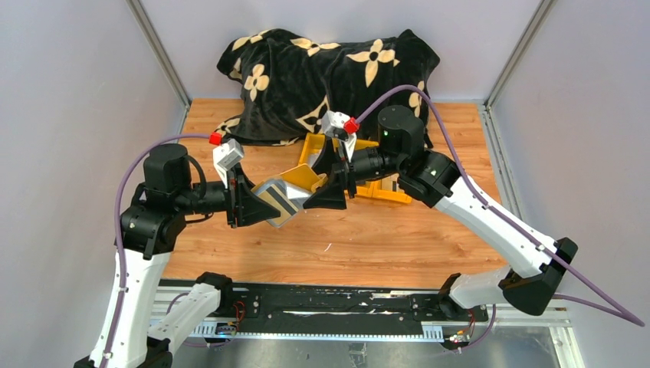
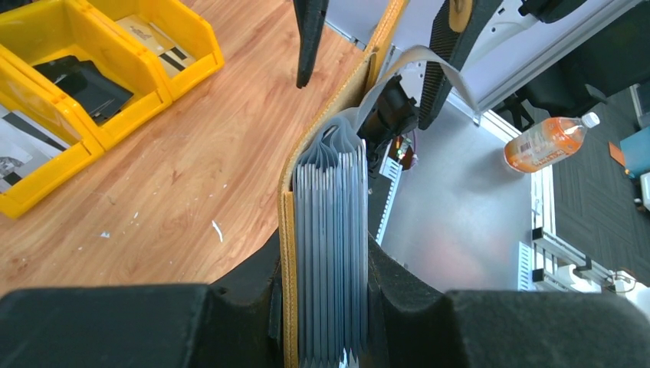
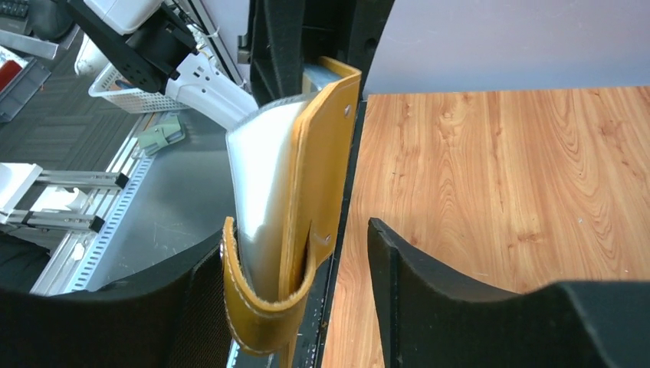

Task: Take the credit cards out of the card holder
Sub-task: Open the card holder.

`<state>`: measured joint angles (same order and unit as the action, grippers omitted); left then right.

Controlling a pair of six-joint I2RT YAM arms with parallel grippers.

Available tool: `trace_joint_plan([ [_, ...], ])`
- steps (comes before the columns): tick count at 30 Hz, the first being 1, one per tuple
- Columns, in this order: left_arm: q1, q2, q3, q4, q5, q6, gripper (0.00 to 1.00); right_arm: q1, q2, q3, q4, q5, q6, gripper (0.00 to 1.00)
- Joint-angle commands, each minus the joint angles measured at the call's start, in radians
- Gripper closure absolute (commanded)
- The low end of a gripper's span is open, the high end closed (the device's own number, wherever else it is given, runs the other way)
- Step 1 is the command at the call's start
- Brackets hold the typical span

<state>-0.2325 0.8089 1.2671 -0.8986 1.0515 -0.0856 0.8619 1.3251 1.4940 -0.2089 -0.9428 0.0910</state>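
Note:
The card holder (image 1: 277,201) hangs above the wooden table between the two arms. My left gripper (image 1: 257,204) is shut on its body. In the left wrist view the blue-grey accordion pockets (image 2: 331,230) and the mustard edge (image 2: 287,276) are pinched between the left gripper's (image 2: 326,257) jaws. The mustard-yellow flap (image 3: 322,176) stands folded back between the jaws of my right gripper (image 3: 299,234). It rests against one finger, and a clear gap separates it from the other, so this gripper is open. The silvery shell (image 3: 260,184) shows behind the flap. A tan card with a dark stripe shows through the clear outer pocket.
Yellow plastic bins (image 1: 383,188) with dark and printed items stand behind the right gripper, also seen as yellow bins (image 2: 115,115). A black blanket with beige flowers (image 1: 329,73) lies at the back. An orange bottle (image 2: 548,142) stands on the grey metal surface in front of the wooden table.

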Motion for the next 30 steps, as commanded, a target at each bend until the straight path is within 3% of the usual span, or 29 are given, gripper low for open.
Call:
trace_joint_plan([
  [1, -0.001, 0.004, 0.051, 0.004, 0.036, -0.003, 0.97, 0.026, -0.056, -0.04, -0.016, -0.013, -0.07, 0.38],
  [6, -0.001, 0.004, 0.053, 0.003, 0.039, -0.01, 0.98, 0.036, -0.088, -0.111, 0.093, 0.067, -0.036, 0.36],
  [11, -0.001, 0.003, 0.049, 0.004, 0.044, -0.018, 0.98, 0.043, -0.077, -0.093, 0.198, 0.182, 0.003, 0.41],
  [16, 0.0, -0.007, 0.054, 0.003, 0.059, -0.027, 0.99, 0.044, -0.063, -0.072, 0.306, 0.263, 0.03, 0.56],
  [20, -0.001, -0.011, 0.056, 0.004, 0.059, -0.025, 0.99, 0.045, -0.047, -0.075, 0.374, 0.183, 0.112, 0.66],
  [26, -0.001, -0.01, 0.052, 0.001, 0.045, -0.017, 0.95, 0.045, -0.007, -0.059, 0.408, -0.002, 0.224, 0.97],
  [27, -0.001, -0.01, 0.051, 0.0, 0.037, -0.015, 0.89, 0.043, -0.004, -0.054, 0.41, -0.007, 0.236, 1.0],
  [28, -0.001, -0.01, 0.051, 0.0, 0.031, -0.014, 0.73, 0.042, -0.002, -0.052, 0.412, 0.004, 0.25, 1.0],
  [29, -0.001, -0.011, 0.048, 0.001, 0.026, -0.017, 0.49, 0.038, -0.002, -0.055, 0.433, 0.021, 0.27, 1.0],
  [30, -0.001, -0.012, 0.045, 0.002, 0.024, -0.023, 0.32, 0.033, -0.003, -0.063, 0.472, 0.038, 0.302, 1.0],
])
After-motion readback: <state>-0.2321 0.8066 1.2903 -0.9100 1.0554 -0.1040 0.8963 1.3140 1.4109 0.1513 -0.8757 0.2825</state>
